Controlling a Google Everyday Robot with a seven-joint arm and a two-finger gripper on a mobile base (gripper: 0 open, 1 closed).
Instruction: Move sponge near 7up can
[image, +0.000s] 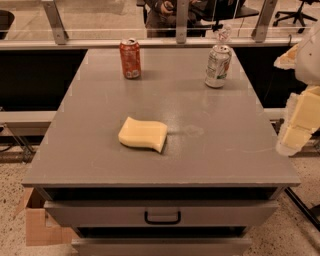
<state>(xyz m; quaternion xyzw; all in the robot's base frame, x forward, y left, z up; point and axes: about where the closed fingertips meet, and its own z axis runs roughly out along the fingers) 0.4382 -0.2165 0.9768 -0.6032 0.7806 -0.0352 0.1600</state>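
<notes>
At the lower left, a brown cardboard box (35, 222) sits on the speckled floor, tucked against the side of the grey cabinet. The cabinet's flat grey surface (225, 145) fills the middle of the view. Toward its far left stands an upright red-orange metal drink can (130, 58). Nearer the front and a little left of centre lies the pale yellow, flat rectangular foam sponge (143, 134). It has a wavy edge, rests flat on the surface, and is well apart from both cans. Below it, on the cabinet's front, a grey drawer carries a black loop handle (162, 217). Toward the far right of the surface stands the silver-white 7up can (218, 66) with greenish print, upright. Beyond the right edge of the surface hangs the robot's pale, blurred tool (299, 122), apart from the sponge and both cans. It is open.
</notes>
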